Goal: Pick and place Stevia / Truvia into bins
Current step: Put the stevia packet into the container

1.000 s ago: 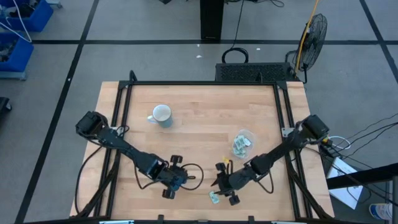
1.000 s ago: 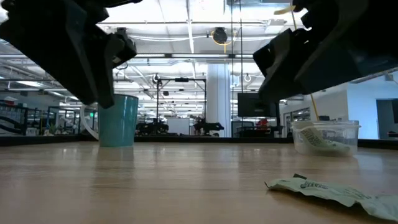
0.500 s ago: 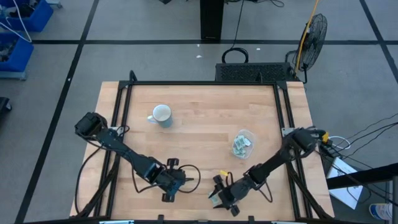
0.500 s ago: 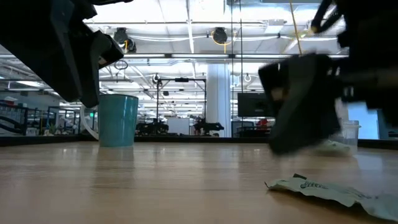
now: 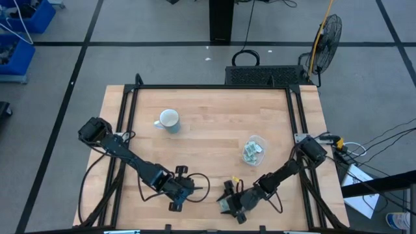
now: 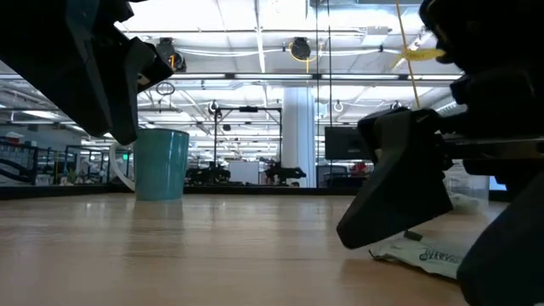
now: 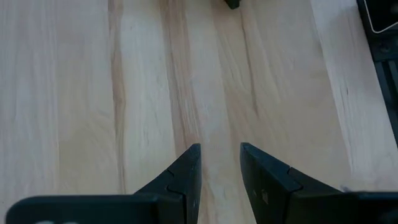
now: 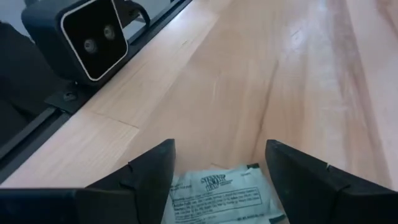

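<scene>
My right gripper, fingers spread, straddles a packet at the table's six o'clock edge. Closing too high could skid it off. Left gripper idles, narrowly parted.

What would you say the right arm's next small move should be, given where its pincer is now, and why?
Probably a short drop straight down, then closing. The right pincer is open, with the packet lying flat on the table between its fingers, apparently not yet gripped. The clear bin already holds packets, so that is where this one should go. The left pincer waits over bare wood.
</scene>
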Available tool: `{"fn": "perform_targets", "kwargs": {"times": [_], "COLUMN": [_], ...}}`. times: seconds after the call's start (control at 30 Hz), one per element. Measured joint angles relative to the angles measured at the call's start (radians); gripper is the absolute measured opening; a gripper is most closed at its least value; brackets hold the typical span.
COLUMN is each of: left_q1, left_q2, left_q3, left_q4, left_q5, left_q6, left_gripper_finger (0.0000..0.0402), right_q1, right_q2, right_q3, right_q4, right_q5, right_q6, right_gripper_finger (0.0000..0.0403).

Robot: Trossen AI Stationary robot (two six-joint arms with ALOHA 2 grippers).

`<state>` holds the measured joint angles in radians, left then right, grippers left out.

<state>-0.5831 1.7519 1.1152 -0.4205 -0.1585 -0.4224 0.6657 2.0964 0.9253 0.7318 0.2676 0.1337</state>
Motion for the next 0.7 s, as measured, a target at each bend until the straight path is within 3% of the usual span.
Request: {"fn": "perform_targets", "kwargs": {"times": [0.33, 0.7], "left_q1": [0.0, 0.0], "left_q2": [0.0, 0.0], "left_q3": [0.0, 0.0], "left_q4": [0.006, 0.006], "left_q5": [0.0, -0.001], "left_q6": [0.001, 0.009], "left_gripper_finger": [0.0118, 0.0118], "right_q1": [-0.002, -0.015], "right_q2": [-0.002, 0.003], "right_q3": [0.001, -0.001], "right_q4": [-0.07, 0.002], "right_q5": [0.041, 0.045], "right_q6": [0.062, 0.051], "right_gripper_finger": [0.0241, 0.0158]}}
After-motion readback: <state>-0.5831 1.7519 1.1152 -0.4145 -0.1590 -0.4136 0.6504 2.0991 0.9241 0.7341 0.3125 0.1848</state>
